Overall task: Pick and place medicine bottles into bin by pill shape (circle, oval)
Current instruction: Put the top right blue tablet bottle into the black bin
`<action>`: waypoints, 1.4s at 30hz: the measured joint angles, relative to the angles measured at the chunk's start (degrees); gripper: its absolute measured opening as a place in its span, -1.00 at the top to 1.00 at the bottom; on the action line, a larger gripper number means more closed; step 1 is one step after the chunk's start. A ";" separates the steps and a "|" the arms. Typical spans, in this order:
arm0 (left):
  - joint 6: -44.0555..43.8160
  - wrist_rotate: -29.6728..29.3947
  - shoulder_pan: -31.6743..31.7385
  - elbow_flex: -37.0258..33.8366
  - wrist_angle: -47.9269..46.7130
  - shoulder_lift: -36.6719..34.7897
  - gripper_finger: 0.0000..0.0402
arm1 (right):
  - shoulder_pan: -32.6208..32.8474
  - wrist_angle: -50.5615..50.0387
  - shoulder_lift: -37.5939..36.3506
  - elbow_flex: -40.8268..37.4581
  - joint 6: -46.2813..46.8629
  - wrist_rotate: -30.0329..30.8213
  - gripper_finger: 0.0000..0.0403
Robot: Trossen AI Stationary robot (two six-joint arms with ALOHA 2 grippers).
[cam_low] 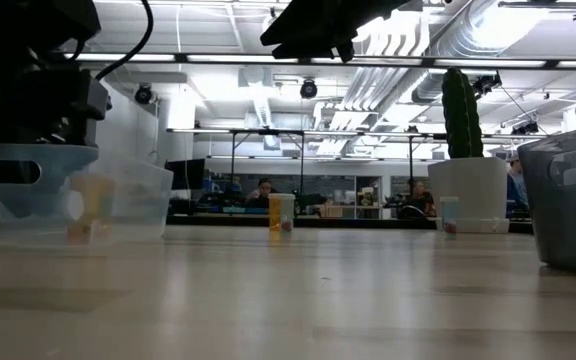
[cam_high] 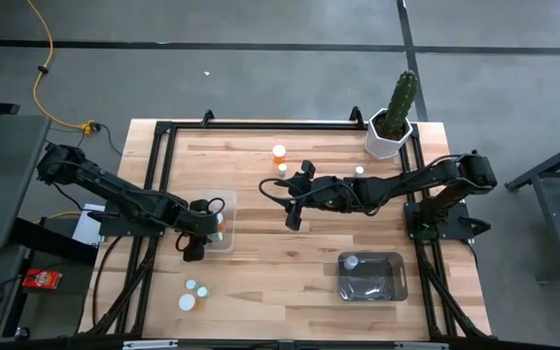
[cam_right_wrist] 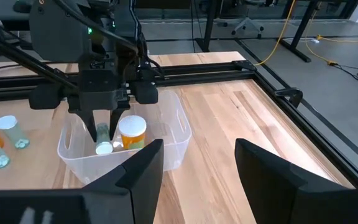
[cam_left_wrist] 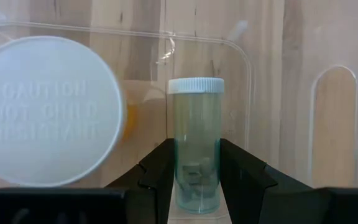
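Left tool [cam_right_wrist: 104, 127] low inside clear bin [cam_right_wrist: 173, 134], fingers clamped on pale green bottle [cam_left_wrist: 196, 149] beside orange bottle [cam_right_wrist: 132, 132]. Release low, lift straight up, avoid knocking neighbour. Right tool [cam_high: 295, 199] open, empty, over table [cam_high: 261, 262] centre.

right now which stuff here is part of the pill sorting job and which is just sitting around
Job: green bottle held by left gripper in clear bin; orange bottle beside it; grey bin; bottles on the table; right gripper.
Lying about: cactus pot.
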 joint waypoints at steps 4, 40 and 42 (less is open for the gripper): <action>-0.05 2.06 0.00 0.00 0.02 0.00 0.48 | 0.00 0.00 0.00 0.00 0.00 0.00 0.04; 13.54 -18.51 -0.46 21.60 -6.29 -9.00 -0.03 | 0.00 -0.39 0.00 0.00 1.07 -0.11 0.04; 17.02 -22.18 -0.44 18.65 2.65 -12.60 0.00 | 0.04 -0.42 0.00 0.00 1.07 -0.17 0.04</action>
